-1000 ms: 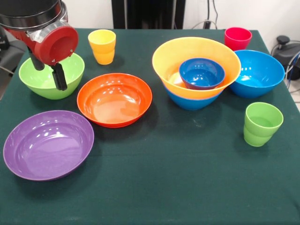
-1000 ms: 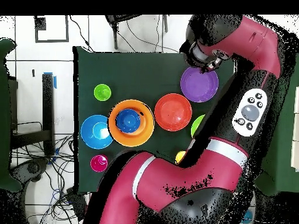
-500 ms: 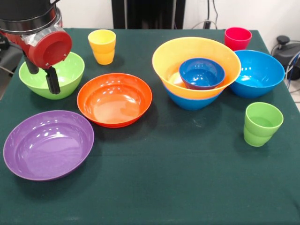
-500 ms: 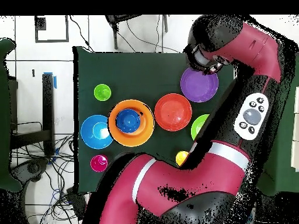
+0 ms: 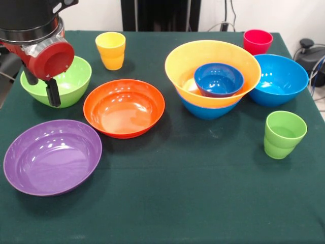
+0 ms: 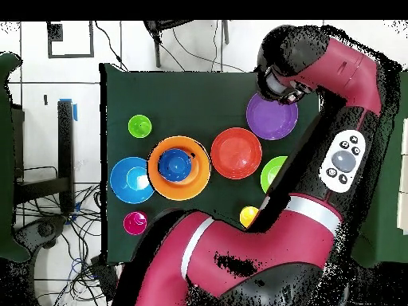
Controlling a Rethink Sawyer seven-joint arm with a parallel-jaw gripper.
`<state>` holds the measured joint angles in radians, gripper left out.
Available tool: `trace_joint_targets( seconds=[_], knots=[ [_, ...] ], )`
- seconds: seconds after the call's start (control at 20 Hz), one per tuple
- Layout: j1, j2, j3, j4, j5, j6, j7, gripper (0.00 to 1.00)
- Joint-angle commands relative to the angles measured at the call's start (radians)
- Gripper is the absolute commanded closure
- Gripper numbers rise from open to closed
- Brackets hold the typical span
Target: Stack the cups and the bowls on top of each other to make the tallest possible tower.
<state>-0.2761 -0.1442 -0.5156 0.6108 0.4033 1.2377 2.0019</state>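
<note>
Front view: robot hand [image 5: 50, 92], fingers hard to tell apart or together, hangs beside the glossy lime green plastic bowl [image 5: 56, 81]. Right, a small blue bowl [image 5: 219, 79] nests in the tilted yellow-orange bowl [image 5: 212, 71]; added weight could topple that lean.
</note>
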Motion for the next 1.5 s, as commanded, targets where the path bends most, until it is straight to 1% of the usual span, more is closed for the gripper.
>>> trace_joint_targets(
  seconds=[0.05, 0.2, 0.35, 0.6, 0.85, 1.25, 1.3, 1.5],
  knots=[
    [0.01, -0.01, 0.154, 0.118, -0.074, -0.038, -0.158, 0.0],
    [0.014, -0.002, 0.164, 0.098, -0.065, -0.024, -0.139, 0.0],
    [0.024, 0.011, 0.17, 0.058, -0.053, -0.002, -0.105, 0.0],
    [0.044, 0.021, 0.157, -0.004, -0.039, 0.043, -0.041, 0.0],
    [0.056, 0.027, 0.148, -0.04, -0.026, 0.077, -0.008, 0.0],
    [0.07, 0.016, 0.14, -0.055, -0.01, 0.117, 0.022, 0.0],
    [0.075, 0.006, 0.141, -0.038, -0.01, 0.11, 0.023, 0.0],
    [0.08, 0.003, 0.139, -0.045, -0.005, 0.125, 0.036, 0.0]
  ],
)
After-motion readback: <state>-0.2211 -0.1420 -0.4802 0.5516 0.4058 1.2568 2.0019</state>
